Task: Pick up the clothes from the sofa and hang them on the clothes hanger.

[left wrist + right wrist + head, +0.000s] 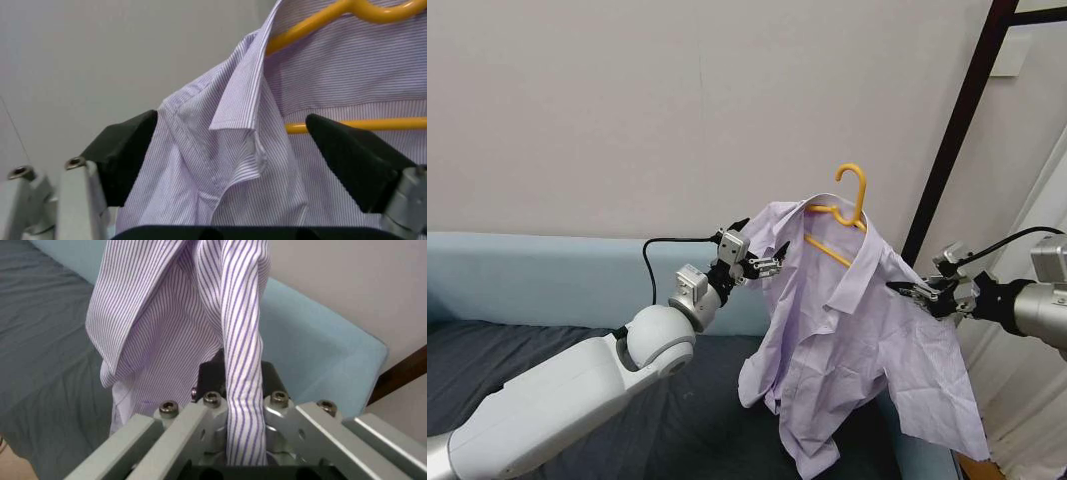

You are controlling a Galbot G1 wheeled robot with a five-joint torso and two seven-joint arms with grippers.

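The shirt (847, 330), on a hanger (863, 200), hangs between left claw (767, 265) and right claw (911, 291).

Plain off-white wall (627, 100); pale blue sofa (527, 275) with dark grey seat cushion (487, 350); dark slanting pole (953, 130) at right; soft, even light.

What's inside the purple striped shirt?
A yellow plastic hanger: its hook and inner bars show at the open collar. The purple striped shirt covers the hanger's arm ends.

You're looking at one striped shirt (847, 330), one yellow hanger (863, 192) in its collar, one blue sofa (527, 280) below the shirt, and two grippers: left gripper (765, 240), right gripper (902, 290), flanking it.
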